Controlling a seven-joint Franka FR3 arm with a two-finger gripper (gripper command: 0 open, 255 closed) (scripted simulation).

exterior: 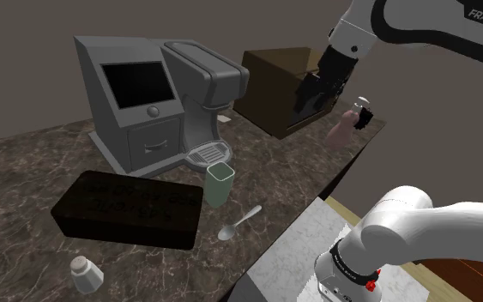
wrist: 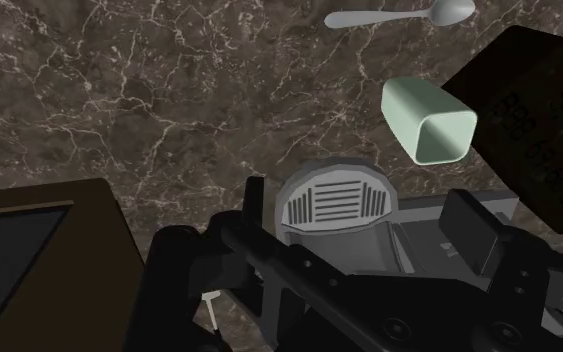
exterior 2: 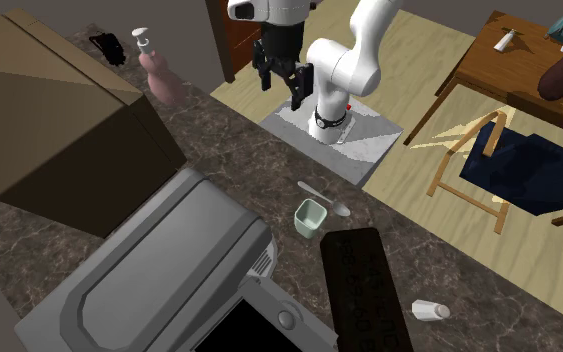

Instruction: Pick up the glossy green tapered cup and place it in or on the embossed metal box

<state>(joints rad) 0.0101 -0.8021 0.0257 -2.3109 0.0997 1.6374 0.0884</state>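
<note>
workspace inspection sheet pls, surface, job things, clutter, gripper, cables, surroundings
surface: dark marbled counter, level
job's things: pale green cup upright beside the dark embossed box, not in or on it
clutter: coffee machine, brown box, spoon, pink pump bottle, small white shaker
gripper: gripper hangs over the counter near the brown box, well apart from the cup
cables: nothing seen
surroundings: wooden floor, wooden table, chair
</note>
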